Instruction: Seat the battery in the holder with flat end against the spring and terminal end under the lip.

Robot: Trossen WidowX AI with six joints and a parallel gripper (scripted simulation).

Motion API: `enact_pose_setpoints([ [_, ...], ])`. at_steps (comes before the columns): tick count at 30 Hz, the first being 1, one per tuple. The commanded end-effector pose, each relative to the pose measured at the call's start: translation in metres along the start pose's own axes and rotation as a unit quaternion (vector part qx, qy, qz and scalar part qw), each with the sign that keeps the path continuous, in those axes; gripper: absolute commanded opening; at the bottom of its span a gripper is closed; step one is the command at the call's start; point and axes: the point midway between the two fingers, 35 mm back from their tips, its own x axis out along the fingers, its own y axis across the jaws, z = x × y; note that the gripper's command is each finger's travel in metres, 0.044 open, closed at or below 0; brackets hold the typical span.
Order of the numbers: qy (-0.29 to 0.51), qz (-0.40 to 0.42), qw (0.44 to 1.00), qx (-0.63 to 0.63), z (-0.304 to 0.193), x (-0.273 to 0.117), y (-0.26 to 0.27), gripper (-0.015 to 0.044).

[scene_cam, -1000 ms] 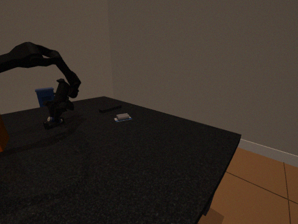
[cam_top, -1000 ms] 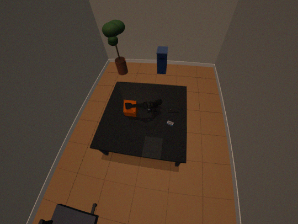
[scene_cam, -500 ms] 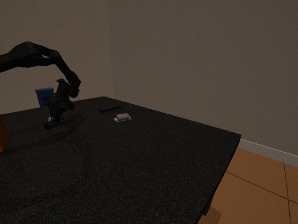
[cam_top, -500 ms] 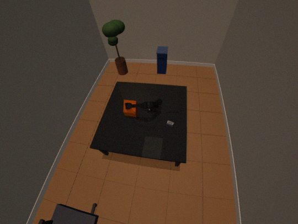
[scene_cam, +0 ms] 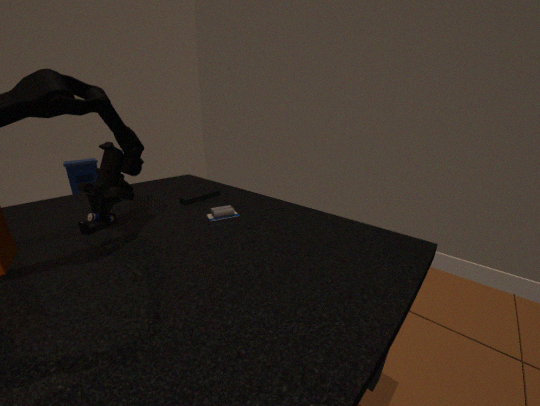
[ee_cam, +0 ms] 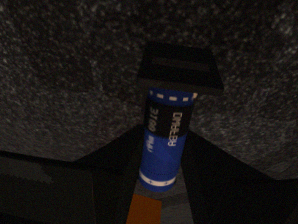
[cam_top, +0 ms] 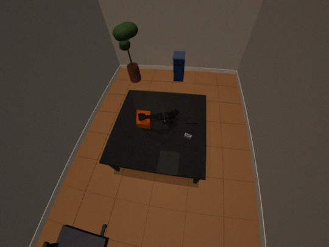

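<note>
My gripper (cam_top: 165, 121) (scene_cam: 101, 215) (ee_cam: 162, 133) is shut on the blue battery (ee_cam: 162, 157), one dark finger on each side. The battery lies lengthwise in the wrist view, its black band toward the top. Its far end meets the edge of the black end piece (ee_cam: 181, 80) of the holder (scene_cam: 88, 228), which hides that end's tip and the spring. The near end, with a white stripe, shows clear of that piece. The holder sits low on the table beneath the gripper. Whether the battery is fully flat, I cannot tell.
An orange box (cam_top: 143, 123) (scene_cam: 5, 245) stands beside the arm's base. A black bar (cam_top: 192, 123) (scene_cam: 200, 198) and a white and blue card (cam_top: 187, 135) (scene_cam: 216, 217) with a grey cylinder lie beyond the gripper. An orange patch (ee_cam: 144, 210) shows below the battery.
</note>
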Motion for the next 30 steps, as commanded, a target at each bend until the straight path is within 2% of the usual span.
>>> enact_pose_setpoints([
  [1,-0.016,0.004,1.0,0.006,0.0049,0.0008,0.0013,0.0077],
  [30,-0.071,0.014,0.997,0.003,0.0046,0.006,0.0024,0.0077],
])
